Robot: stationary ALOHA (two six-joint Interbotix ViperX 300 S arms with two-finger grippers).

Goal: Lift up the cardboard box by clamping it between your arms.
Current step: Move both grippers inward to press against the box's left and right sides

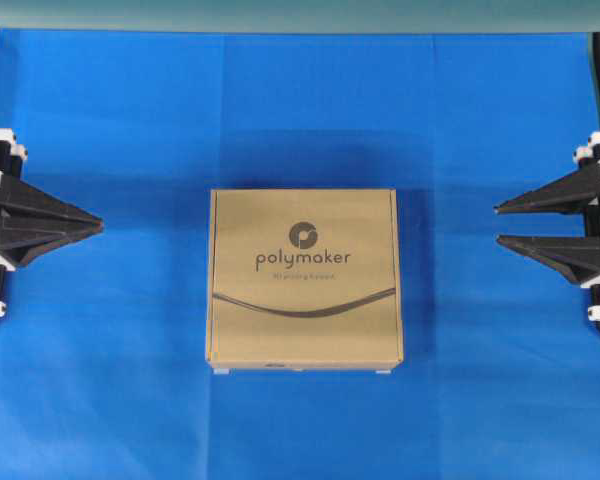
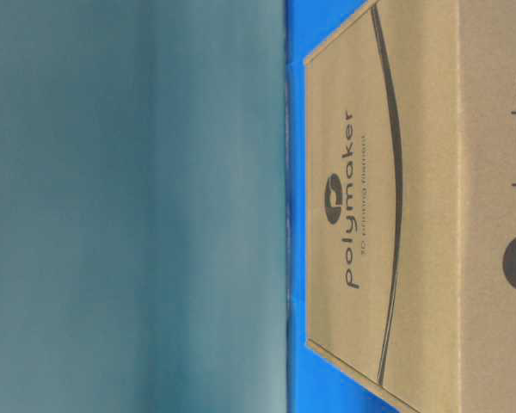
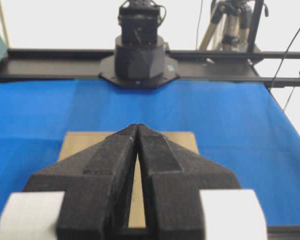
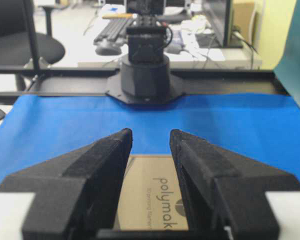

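The cardboard box (image 1: pixel 305 275) lies flat in the middle of the blue cloth, brown with a dark "polymaker" logo and a curved line. It fills the right of the table-level view (image 2: pixel 387 215). My left gripper (image 1: pixel 100 225) hovers left of the box, well apart from it, shut with nothing held. In its wrist view the left gripper's (image 3: pixel 138 126) pointed tips meet, with the box (image 3: pixel 77 142) behind them. My right gripper (image 1: pixel 498 225) stands open to the right of the box, also clear of it. Between the right gripper's (image 4: pixel 151 134) spread fingers the box top (image 4: pixel 150 195) shows.
A blue cloth (image 1: pixel 300 100) covers the table. Each wrist view faces the opposite arm's black base (image 3: pixel 140 55) (image 4: pixel 145 75) on a black rail. A teal backdrop (image 2: pixel 129 206) stands behind the table. A tripod (image 3: pixel 230 20) and a cluttered desk (image 4: pixel 190 30) lie beyond.
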